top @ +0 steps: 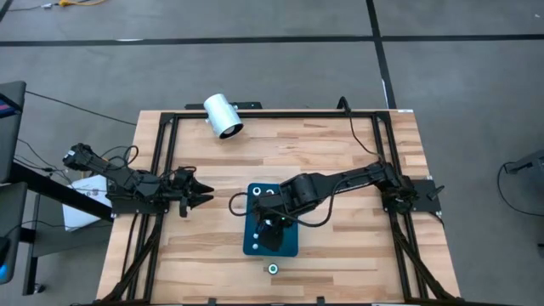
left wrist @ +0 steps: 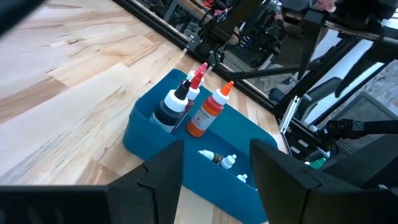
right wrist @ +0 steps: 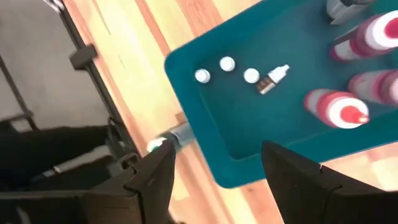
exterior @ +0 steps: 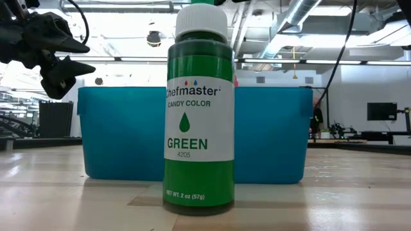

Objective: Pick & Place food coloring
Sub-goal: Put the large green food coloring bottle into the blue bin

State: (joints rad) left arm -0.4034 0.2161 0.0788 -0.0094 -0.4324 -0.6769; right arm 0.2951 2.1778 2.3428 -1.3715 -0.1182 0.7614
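Green food coloring bottle (exterior: 200, 109) stands before blue bin (exterior: 115, 131), blocking it.

Green bottle (exterior: 200, 109), white label: "Chefmaster" (first letter cut off), "CANDY COLOR", "GREEN", "4205"; along the bottom, "NET WT. 2 oz (57g)".

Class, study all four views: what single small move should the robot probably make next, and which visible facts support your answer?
Probably the right gripper, open above the blue bin, should shift toward the green bottle to grasp it. That bottle stands upright on the table just outside the bin, while other bottles already sit inside. The left gripper waits apart, open.
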